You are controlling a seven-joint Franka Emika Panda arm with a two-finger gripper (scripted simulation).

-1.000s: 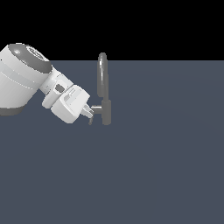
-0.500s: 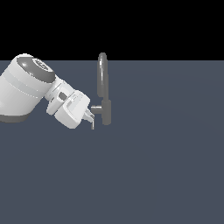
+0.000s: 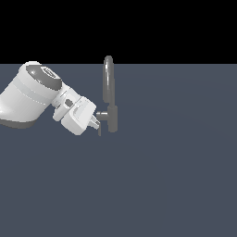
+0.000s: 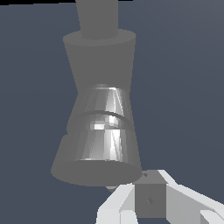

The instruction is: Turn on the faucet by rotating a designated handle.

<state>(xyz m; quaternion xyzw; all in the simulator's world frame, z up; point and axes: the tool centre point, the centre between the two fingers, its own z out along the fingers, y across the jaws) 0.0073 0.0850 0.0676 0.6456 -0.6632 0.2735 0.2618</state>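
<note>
The grey faucet (image 3: 112, 119) stands on the dark floor, its tall arched spout (image 3: 108, 78) rising above the short body. The handle (image 3: 100, 130) is a short stub off the body on the exterior view's left, ending in a slim bar that hangs down. My gripper (image 3: 96, 121) comes in from the left with its fingers together, tips right against the stub and bar. In the wrist view the faucet (image 4: 100, 131) fills the frame close ahead. The white fingers (image 4: 114, 205) flank a grey block at my gripper (image 4: 150, 192); the handle is not clearly told apart there.
The arm's thick white link (image 3: 28, 97) lies to the exterior view's left of the faucet. The flat dark blue-grey floor (image 3: 176, 176) spreads all around, with a black background above its far edge.
The arm has shifted slightly to the exterior view's right and the gripper has dipped a little lower against the handle. The faucet body and spout have not moved.
</note>
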